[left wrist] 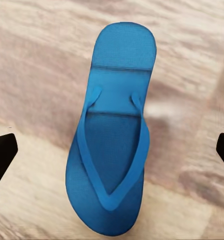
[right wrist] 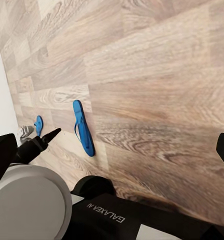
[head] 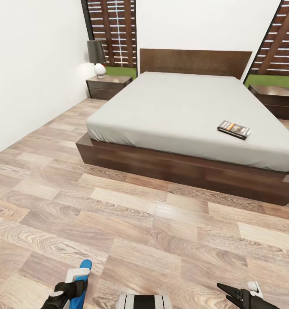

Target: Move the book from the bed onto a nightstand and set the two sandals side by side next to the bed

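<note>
Hovering over blue sandal (left wrist: 110, 145) flat on wood floor (left wrist: 37, 60): left gripper (left wrist: 112, 150) jaws wide apart, straddling it, gripping nothing.

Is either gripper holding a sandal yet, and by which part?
Nothing held. The left gripper is open above a sandal on the floor; the right gripper is open, empty.
</note>
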{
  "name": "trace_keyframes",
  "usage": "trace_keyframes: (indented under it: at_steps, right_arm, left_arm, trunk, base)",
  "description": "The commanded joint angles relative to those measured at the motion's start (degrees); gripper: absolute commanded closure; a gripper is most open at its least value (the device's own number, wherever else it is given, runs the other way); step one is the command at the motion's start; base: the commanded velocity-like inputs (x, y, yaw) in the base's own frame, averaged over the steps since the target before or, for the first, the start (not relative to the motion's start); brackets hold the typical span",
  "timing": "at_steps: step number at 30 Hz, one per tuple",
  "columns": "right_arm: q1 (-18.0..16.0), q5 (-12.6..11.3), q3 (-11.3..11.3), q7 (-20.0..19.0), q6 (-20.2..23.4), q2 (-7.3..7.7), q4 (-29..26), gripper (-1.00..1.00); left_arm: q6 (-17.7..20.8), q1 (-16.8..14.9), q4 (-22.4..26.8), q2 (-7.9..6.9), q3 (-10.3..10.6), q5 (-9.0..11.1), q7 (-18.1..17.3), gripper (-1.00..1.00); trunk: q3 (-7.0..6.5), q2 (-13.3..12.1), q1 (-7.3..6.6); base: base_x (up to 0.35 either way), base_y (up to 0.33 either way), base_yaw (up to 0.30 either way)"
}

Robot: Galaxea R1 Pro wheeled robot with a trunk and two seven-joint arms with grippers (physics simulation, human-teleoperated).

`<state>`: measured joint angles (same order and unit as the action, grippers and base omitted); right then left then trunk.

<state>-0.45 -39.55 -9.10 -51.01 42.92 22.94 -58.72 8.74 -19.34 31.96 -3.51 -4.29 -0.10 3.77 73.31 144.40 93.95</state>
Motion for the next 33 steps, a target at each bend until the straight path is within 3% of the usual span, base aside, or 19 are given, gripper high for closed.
trace_keyframes:
  at_steps: [1,8,33]
  right_arm:
    - [-0.03,-0.18,-0.03,-0.06,0.33,0.0,0.0,-1.0]
    - [-0.03,-0.19,-0.03,-0.06,0.33,0.0,0.0,-1.0]
    - [-0.02,-0.19,-0.02,-0.06,0.33,0.01,0.0,-1.0]
  left_arm:
    - [-0.67,0.01,0.12,0.01,-0.06,0.0,0.1,-1.0]
    - [-2.37,0.01,0.12,0.08,0.0,-0.06,0.06,-1.0]
    - [-2.32,0.01,0.03,0.17,0.25,-0.07,0.1,-1.0]
  trunk:
    - [0.04,0.02,-0.01]
    - [0.04,0.02,-0.01]
    - [5.58,0.35,0.63]
  base:
    - [0.0,0.0,0.0]
    - [0.0,0.0,0.0]
    - [0.0,0.0,0.0]
